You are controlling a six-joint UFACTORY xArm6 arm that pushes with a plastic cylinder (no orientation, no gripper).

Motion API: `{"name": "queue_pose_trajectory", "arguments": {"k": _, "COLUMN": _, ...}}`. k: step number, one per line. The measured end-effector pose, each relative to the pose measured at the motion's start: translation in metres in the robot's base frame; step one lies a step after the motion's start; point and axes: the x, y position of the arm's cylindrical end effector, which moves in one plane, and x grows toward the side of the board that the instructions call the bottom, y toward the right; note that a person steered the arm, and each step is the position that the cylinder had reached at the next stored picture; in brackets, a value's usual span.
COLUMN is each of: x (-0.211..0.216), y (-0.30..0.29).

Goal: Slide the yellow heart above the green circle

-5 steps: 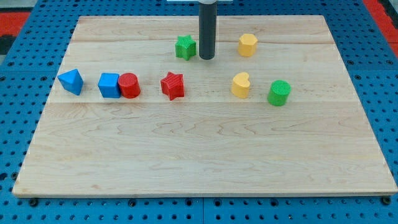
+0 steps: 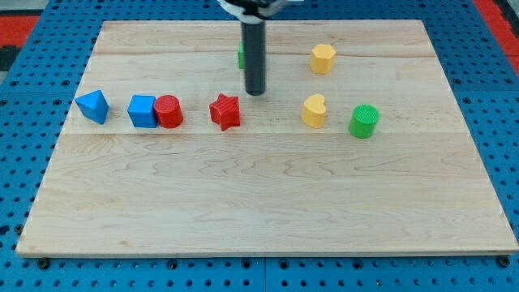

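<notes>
A pale wooden tabletop [image 2: 268, 203] is seen lying on a blue pegboard [image 2: 24, 122], and no brand, label or writing can be read anywhere on either. The dark rod [image 2: 255, 53] is seen coming down from the view's top, and my tip [image 2: 255, 92] is set on the wood. No hand is fitted to the rod, so nothing is held and no opening can be told.

Places are given from the yellow heart [image 2: 314, 111], which lies right of the board's middle. Its notch is turned to the view's top right; whether it has a long axis cannot be told. The green circle [image 2: 364, 121] is found just to its right and slightly lower, apart from it. A yellow hexagon [image 2: 323, 58] stands above the heart, well apart. My tip is to the heart's left and a little higher, touching no block. A red star [image 2: 225, 111] lies further left, level with the heart, just below and left of the tip. Beyond it a red cylinder [image 2: 169, 111] and a blue cube [image 2: 142, 111] are seen touching, and a blue pyramid-like block [image 2: 92, 106] lies furthest left. A green block [image 2: 241, 57] is mostly hidden behind the rod, up and left of the heart; its shape cannot be made out.
</notes>
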Motion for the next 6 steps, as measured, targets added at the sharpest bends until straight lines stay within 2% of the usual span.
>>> {"name": "queue_pose_trajectory", "arguments": {"k": 1, "x": 0.044, "y": 0.005}}
{"name": "queue_pose_trajectory", "arguments": {"k": 2, "x": 0.055, "y": 0.047}}
{"name": "queue_pose_trajectory", "arguments": {"k": 3, "x": 0.011, "y": 0.103}}
{"name": "queue_pose_trajectory", "arguments": {"k": 4, "x": 0.02, "y": 0.116}}
{"name": "queue_pose_trajectory", "arguments": {"k": 5, "x": 0.029, "y": 0.156}}
{"name": "queue_pose_trajectory", "arguments": {"k": 6, "x": -0.014, "y": 0.184}}
